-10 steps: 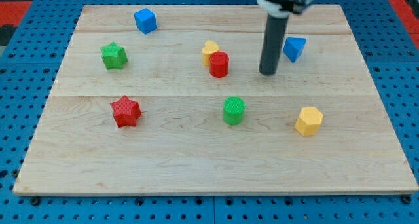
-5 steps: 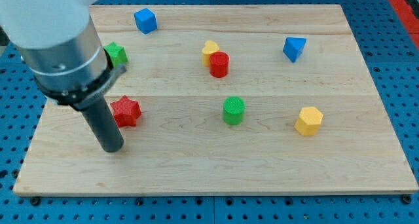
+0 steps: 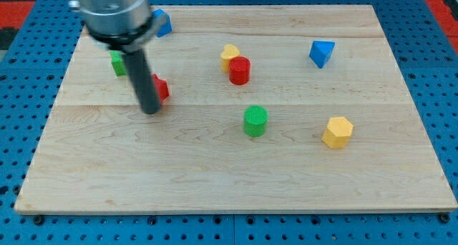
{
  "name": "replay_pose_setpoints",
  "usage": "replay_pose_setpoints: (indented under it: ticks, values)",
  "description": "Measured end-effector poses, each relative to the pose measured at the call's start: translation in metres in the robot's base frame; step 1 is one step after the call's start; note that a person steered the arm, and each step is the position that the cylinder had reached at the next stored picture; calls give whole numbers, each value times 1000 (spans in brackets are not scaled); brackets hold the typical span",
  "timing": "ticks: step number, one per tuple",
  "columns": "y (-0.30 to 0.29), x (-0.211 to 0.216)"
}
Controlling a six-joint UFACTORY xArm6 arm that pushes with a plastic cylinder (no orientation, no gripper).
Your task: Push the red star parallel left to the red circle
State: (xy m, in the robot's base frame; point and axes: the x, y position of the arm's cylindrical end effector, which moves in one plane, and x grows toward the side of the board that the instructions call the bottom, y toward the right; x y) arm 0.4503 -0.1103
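The red star [image 3: 161, 89] lies left of the board's middle, mostly hidden behind my rod. My tip [image 3: 150, 110] rests on the board right against the star's lower left side. The red circle [image 3: 240, 70] stands to the star's right and a little higher in the view, touching a yellow block [image 3: 229, 55] at its upper left.
A green star [image 3: 117, 62] lies partly hidden behind the rod at the left. A blue cube [image 3: 162, 21] is at the top left, a blue triangular block [image 3: 321, 53] at the upper right. A green circle [image 3: 255, 121] and a yellow hexagon [image 3: 337, 132] lie lower right.
My tip swept from the right side to below the red star, then moved up. The red star has shifted up and to the right, nearer the red circle's row.
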Motion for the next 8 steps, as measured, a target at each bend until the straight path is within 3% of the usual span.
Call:
replay_pose_setpoints:
  ticks: [2, 5, 7, 8]
  values:
    - [-100, -4]
    - [29, -40]
    - [-16, -55]
    - [3, -62]
